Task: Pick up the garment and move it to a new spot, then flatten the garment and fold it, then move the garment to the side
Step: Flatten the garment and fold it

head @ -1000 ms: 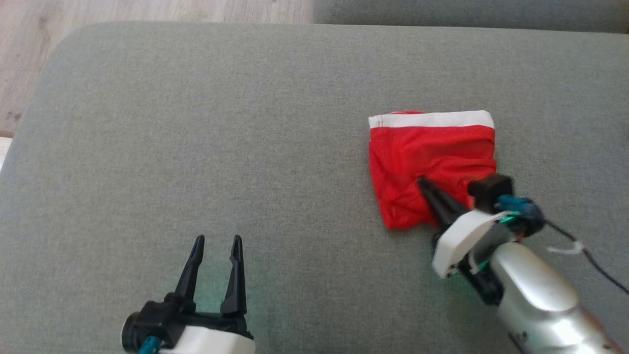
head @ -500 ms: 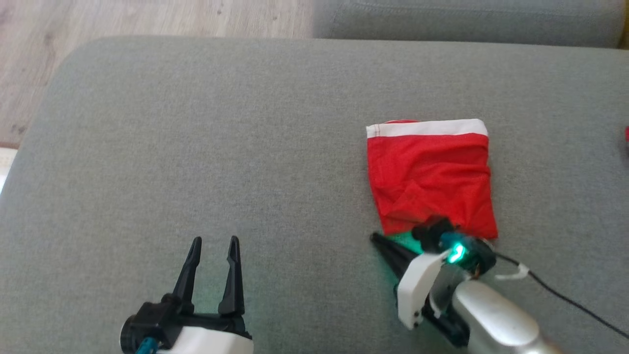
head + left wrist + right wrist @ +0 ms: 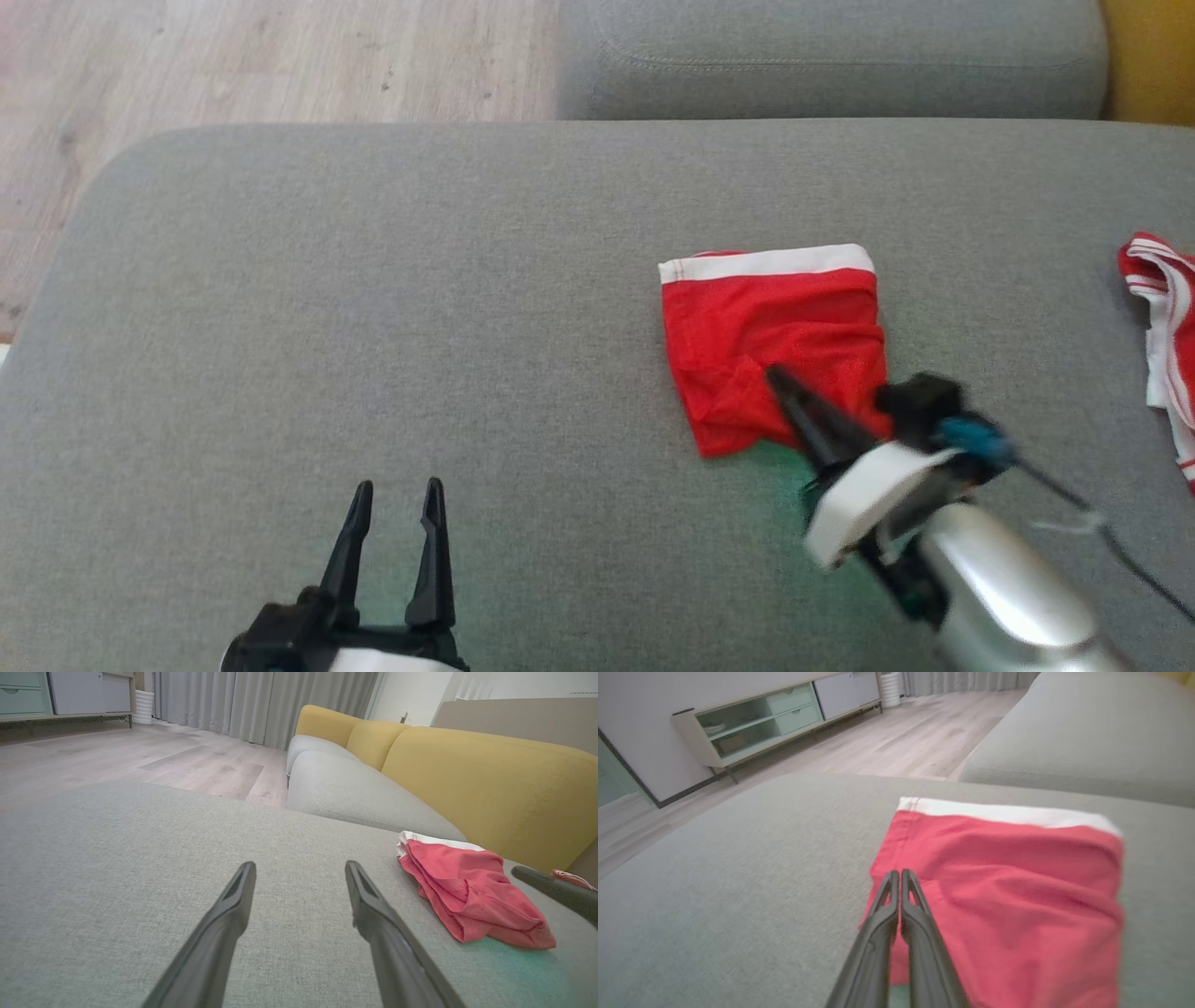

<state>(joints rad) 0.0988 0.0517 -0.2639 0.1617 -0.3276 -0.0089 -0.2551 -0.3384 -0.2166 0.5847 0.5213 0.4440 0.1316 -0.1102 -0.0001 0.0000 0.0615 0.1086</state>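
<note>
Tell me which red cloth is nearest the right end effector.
The folded red cloth with a white band, under the right end effector; the striped cloth lies far off to its right.

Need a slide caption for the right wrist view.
Right gripper, jaws shut, over the left edge of the folded red garment on a grey cushion.

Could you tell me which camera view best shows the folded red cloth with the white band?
The head view: the folded red cloth with the white band shows nearly whole from above. The left wrist view gives it side-on; the right wrist view is blurred and cropped.
</note>
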